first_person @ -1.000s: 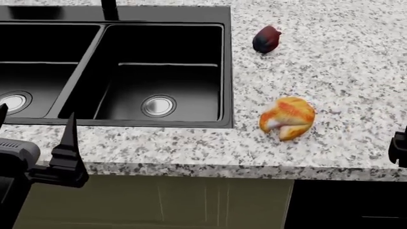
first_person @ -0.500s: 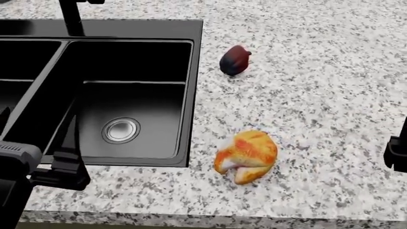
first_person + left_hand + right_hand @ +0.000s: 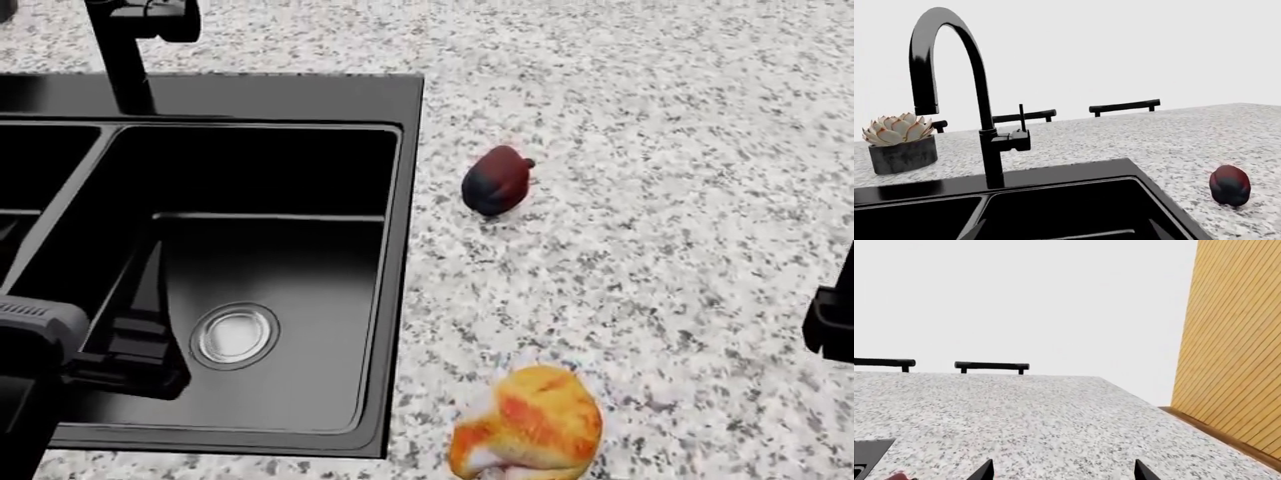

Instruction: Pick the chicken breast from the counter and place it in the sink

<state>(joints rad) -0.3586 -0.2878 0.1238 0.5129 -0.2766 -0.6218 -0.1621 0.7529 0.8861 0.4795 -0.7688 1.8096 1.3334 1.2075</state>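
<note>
The chicken breast (image 3: 527, 430), orange-yellow with a pale underside, lies on the speckled granite counter (image 3: 667, 200) to the right of the black sink (image 3: 267, 87), at the bottom edge of the head view. My left gripper (image 3: 74, 295) is open and empty above the sink's right basin; the left wrist view shows its tips (image 3: 1066, 235) spread over the dark basin. My right gripper (image 3: 834, 320) shows only partly at the right edge. The right wrist view shows it (image 3: 1064, 472) open and empty over bare counter (image 3: 1021, 415). Neither wrist view shows the chicken breast.
A dark red-purple fruit (image 3: 498, 180) lies on the counter beyond the chicken breast and also shows in the left wrist view (image 3: 1229, 185). A black faucet (image 3: 987, 150) stands behind the sink. A potted succulent (image 3: 901, 145) sits beside it. A wood-panelled wall (image 3: 1241, 340) bounds the counter's right end.
The head view has shifted: the sink, fruit and chicken breast slid down and left in it, and the counter's front edge left the view. Both grippers keep their places in the view.
</note>
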